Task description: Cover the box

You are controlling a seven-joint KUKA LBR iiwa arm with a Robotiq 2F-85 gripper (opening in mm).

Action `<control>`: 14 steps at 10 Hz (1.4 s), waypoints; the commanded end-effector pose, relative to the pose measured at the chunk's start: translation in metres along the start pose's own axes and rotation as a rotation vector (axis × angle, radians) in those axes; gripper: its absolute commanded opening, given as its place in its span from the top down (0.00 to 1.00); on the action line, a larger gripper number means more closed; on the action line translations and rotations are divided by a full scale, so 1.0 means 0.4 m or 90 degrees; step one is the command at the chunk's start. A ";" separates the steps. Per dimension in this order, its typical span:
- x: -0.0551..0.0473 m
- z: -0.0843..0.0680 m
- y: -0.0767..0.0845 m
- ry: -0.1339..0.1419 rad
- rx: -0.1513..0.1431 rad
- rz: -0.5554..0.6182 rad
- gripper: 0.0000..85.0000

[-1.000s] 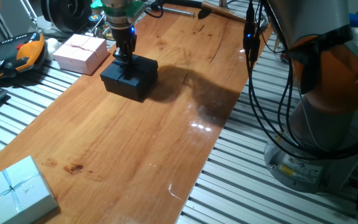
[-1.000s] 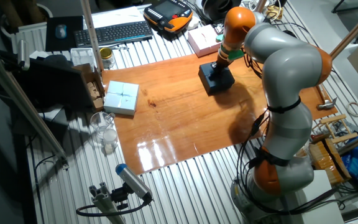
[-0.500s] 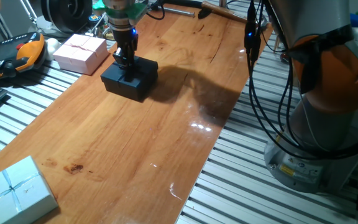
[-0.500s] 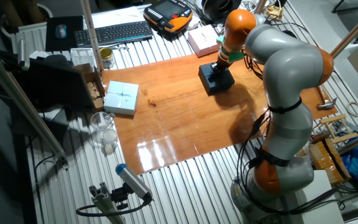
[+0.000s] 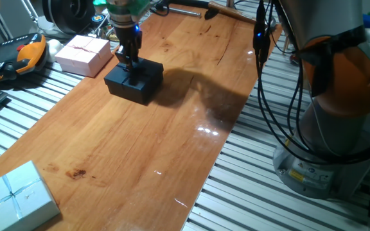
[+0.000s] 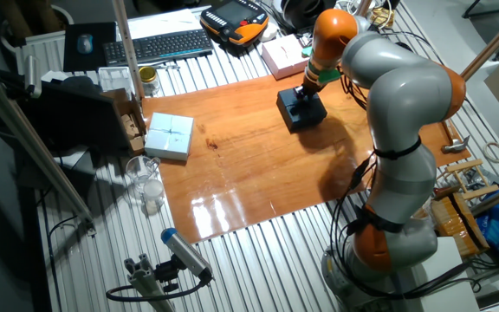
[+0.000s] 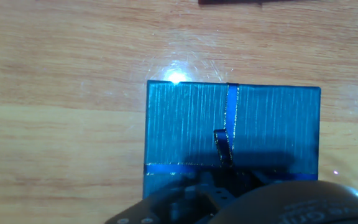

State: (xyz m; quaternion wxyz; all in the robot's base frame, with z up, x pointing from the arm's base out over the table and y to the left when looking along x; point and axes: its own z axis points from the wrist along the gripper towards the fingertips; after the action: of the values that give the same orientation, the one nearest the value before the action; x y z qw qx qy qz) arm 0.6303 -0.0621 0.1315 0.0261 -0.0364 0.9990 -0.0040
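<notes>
In one fixed view, the pale blue ribboned box [image 5: 15, 196] is lying well apart from the gripper [image 5: 128, 63], far off toward the near table corner, and is playing no part in the move. The pink ribboned box [image 5: 82, 54] is sitting near the gripper on its left in that view, closed, apart from the task's thing. The gripper is hanging fingers-down directly over the box [image 5: 140, 82], with the tips at or just above the top face; contact cannot be confirmed. The relation governing the coming move is vertical: the box is lying straight below the end effector, with little or no sideways offset. The box is square, so no long axis is setting the wrist angle. In the hand view, the lid [image 7: 185, 124] is showing as one flat dark panel, its edges squared to the frame, with a ribbon [image 7: 231, 106] running across it to a small tab [image 7: 221, 146] beside the gripper body. The lid is appearing to sit on the box, so the interior is hidden and its contents cannot be told. The fingers are masked by the wrist housing, so whether they are apart or together cannot be told. Judged from this, the covering is looking nearly complete, but what the next move is calling for from the fingers stays open.
</notes>
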 end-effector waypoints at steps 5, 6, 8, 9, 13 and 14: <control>0.019 -0.058 0.032 0.008 0.004 0.013 1.00; 0.028 -0.068 0.039 0.007 0.005 0.016 1.00; 0.050 -0.087 0.053 0.010 0.003 0.017 1.00; 0.059 -0.094 0.057 0.010 0.000 0.019 1.00; 0.084 -0.103 0.067 0.013 -0.004 0.016 1.00; 0.087 -0.104 0.066 0.011 -0.002 0.014 1.00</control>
State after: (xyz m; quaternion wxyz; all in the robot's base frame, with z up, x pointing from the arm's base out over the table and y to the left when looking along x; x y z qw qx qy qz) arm 0.5916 -0.0379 0.1711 0.0183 -0.0265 0.9995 -0.0029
